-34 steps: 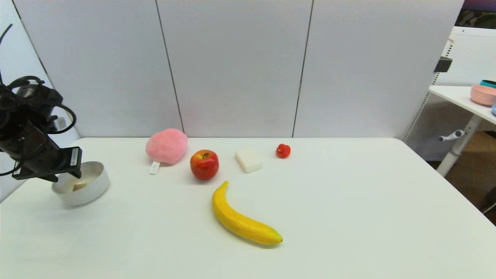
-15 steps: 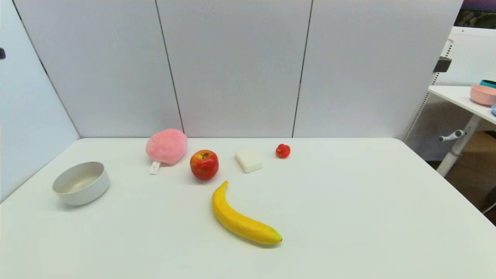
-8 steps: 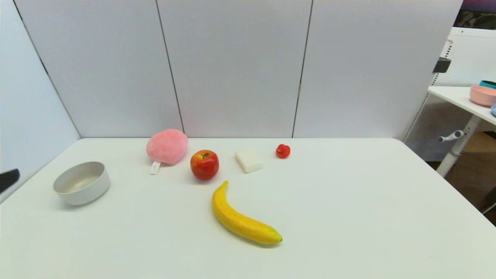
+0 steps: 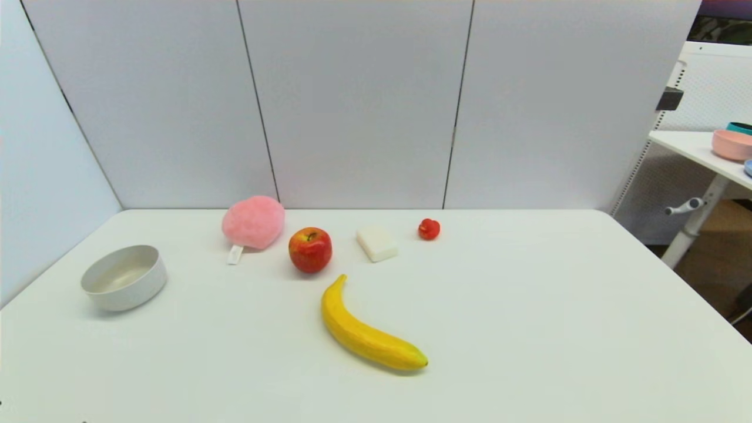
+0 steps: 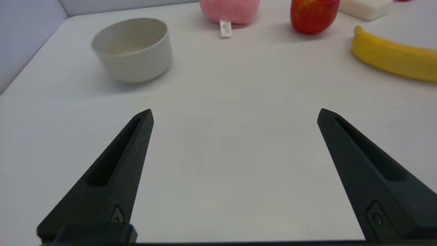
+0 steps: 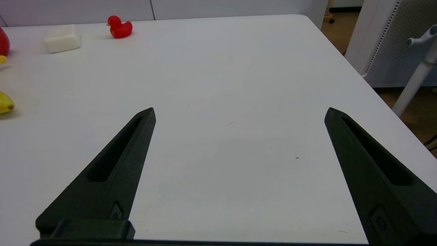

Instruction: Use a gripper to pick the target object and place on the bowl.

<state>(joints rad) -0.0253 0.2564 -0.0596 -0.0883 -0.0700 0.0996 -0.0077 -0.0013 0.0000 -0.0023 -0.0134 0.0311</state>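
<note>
Gone from the head view since the earlier frames: the left arm, which stood over the bowl (image 4: pixel 123 277). Left gripper (image 5: pixel 235 114): fingers spread wide, holding nothing, low over bare surface (image 5: pixel 232 153), near side of the bowl. Right gripper (image 6: pixel 240 112): fingers likewise wide and holding nothing, over the surface's right portion.

Wooden cube: cannot be made out; the bowl's wall hides most of its floor in both views.

Other items:
- pink plush (image 4: pixel 253 221) with white tag
- apple (image 4: pixel 309 249) just beside it
- white block (image 4: pixel 376 243)
- small red duck (image 6: pixel 119 28)
- banana (image 4: pixel 369 337), nearest of all; cut off in both wrist views

Side table (image 4: pixel 699 150) at right edge carries a pink bowl (image 4: pixel 731 143), partly cut off.
</note>
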